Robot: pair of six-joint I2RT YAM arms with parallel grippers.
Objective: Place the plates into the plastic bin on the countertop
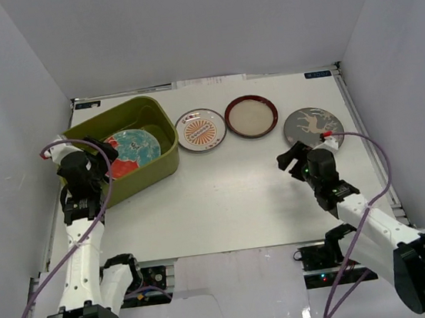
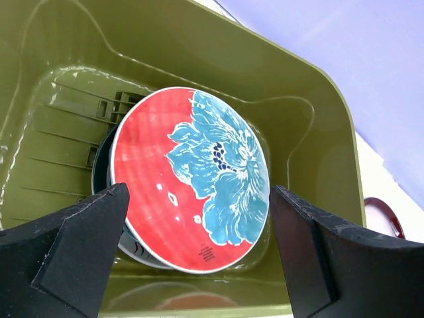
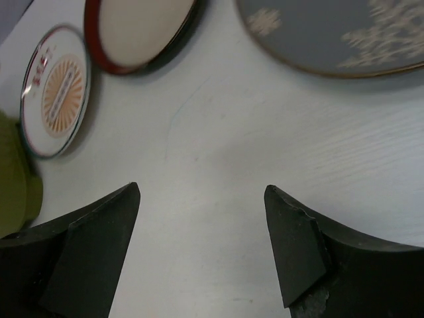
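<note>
Your left fingers [image 2: 73, 252] stand wide apart above the plastic bin [image 1: 167, 155], gripping nothing; the red floral plate [image 2: 192, 179] lies inside the bin beneath them, face up, on top of other plates; only slivers of those show at its left and lower edge, so you cannot tell how many.

Your right fingers [image 3: 86, 245] are spread too, nothing between them; only bare worktop [image 1: 225, 196] lies below, just on the near side of the grey plate [image 1: 313, 125].

Three plates lie flat in a row along the far side of the worktop: orange sunburst plate [image 1: 200, 129] just beside the bin's right wall; red-rimmed cream plate [image 1: 251, 116] close by it, in the middle; grey plate at the right end, a little apart.

The bin sits at the far left of the worktop.
</note>
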